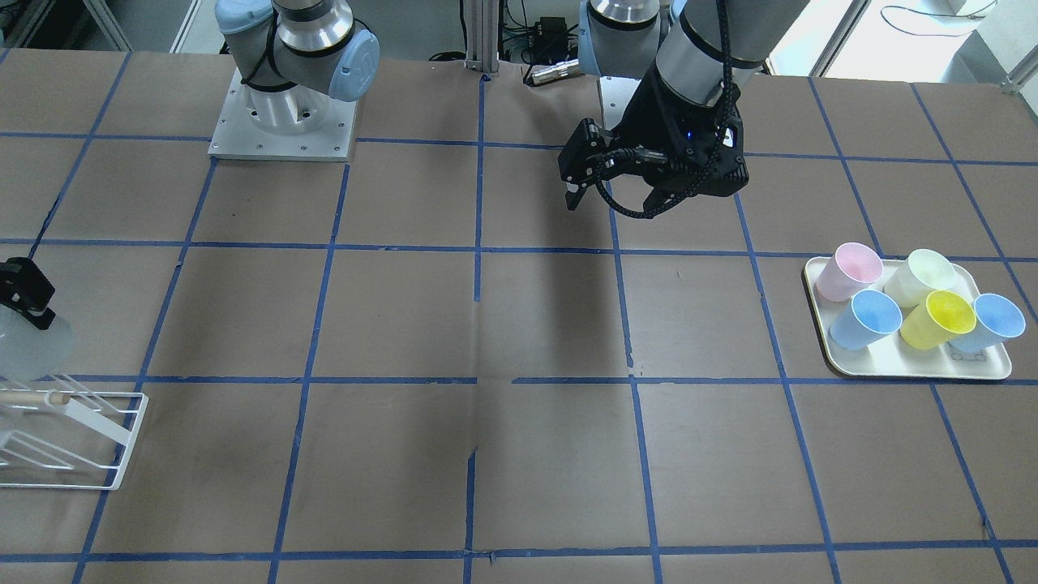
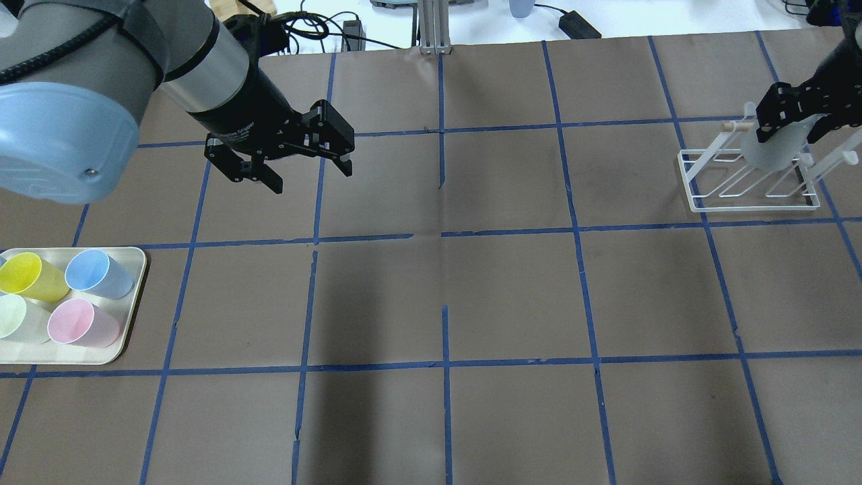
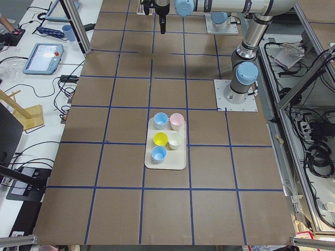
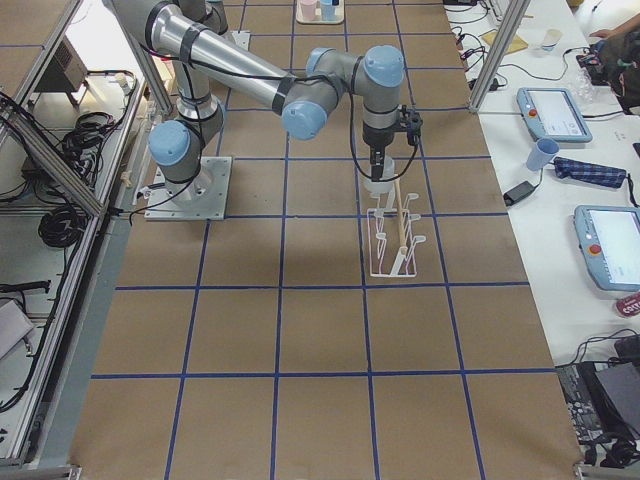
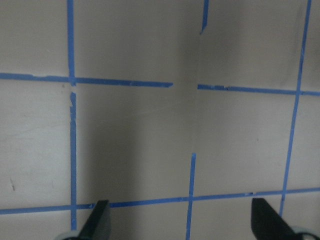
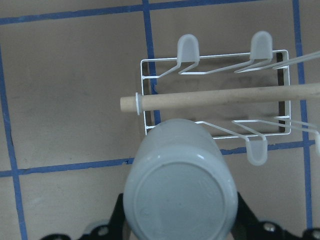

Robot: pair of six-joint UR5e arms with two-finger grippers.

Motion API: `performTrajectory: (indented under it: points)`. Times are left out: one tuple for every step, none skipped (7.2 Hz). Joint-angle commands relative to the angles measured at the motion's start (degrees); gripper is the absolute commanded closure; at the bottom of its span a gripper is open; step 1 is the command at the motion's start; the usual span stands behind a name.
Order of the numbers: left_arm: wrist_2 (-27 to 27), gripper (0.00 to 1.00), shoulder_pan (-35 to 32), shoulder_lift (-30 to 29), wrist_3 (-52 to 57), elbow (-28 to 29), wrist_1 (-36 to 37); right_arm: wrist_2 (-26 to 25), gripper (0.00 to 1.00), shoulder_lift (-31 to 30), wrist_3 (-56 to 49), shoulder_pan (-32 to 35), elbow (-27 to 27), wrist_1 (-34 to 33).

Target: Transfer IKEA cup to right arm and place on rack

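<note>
My right gripper [image 2: 784, 124] is shut on the IKEA cup [image 2: 774, 151], a pale grey tumbler. It holds the cup just over the near end of the white wire rack [image 2: 747, 178]. In the right wrist view the cup [image 6: 180, 190] shows its closed base, next to the rack's wooden dowel [image 6: 225, 97]. In the front view the cup [image 1: 32, 349] hangs at the left edge above the rack [image 1: 73, 438]. My left gripper [image 2: 311, 176] is open and empty above the table, far from the cup. Its fingertips [image 5: 100, 222] show over bare table.
A cream tray [image 2: 131, 296] at my left holds several cups: yellow [image 2: 30, 276], light blue [image 2: 97, 273], pink [image 2: 81, 322] and cream-white [image 2: 17, 316]. Brown table [image 2: 512, 289] with blue tape lines lies between the tray and the rack.
</note>
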Motion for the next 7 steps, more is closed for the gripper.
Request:
performTrajectory:
  points:
    - [3.3,0.00,-0.4,0.8,-0.3,1.3,0.8,-0.2,0.72,2.6,-1.1,-1.1,0.1,-3.3]
    - [3.4,0.00,-0.4,1.6,-0.1,1.2,-0.1,-0.1,0.72,3.5,-1.0,-1.2,0.1,-3.3]
    - [3.5,0.00,-0.4,2.0,0.3,1.2,0.0,-0.1,0.72,3.7,-0.9,-1.2,0.1,-2.7]
    - [3.7,0.00,-0.4,2.0,0.3,1.1,0.1,-0.1,0.72,3.6,-0.9,-1.2,0.1,-2.5]
    - [4.7,0.00,-0.2,2.0,0.2,1.2,0.3,0.0,0.70,3.6,-0.9,-1.2,0.1,-2.4]
    - [7.5,0.00,0.2,2.1,0.3,1.2,0.1,-0.1,0.70,3.7,-0.9,-1.2,0.1,-2.3]
    - [8.9,0.00,0.3,2.1,0.4,1.3,0.2,0.0,0.69,3.7,-0.9,-1.2,0.3,-2.3]
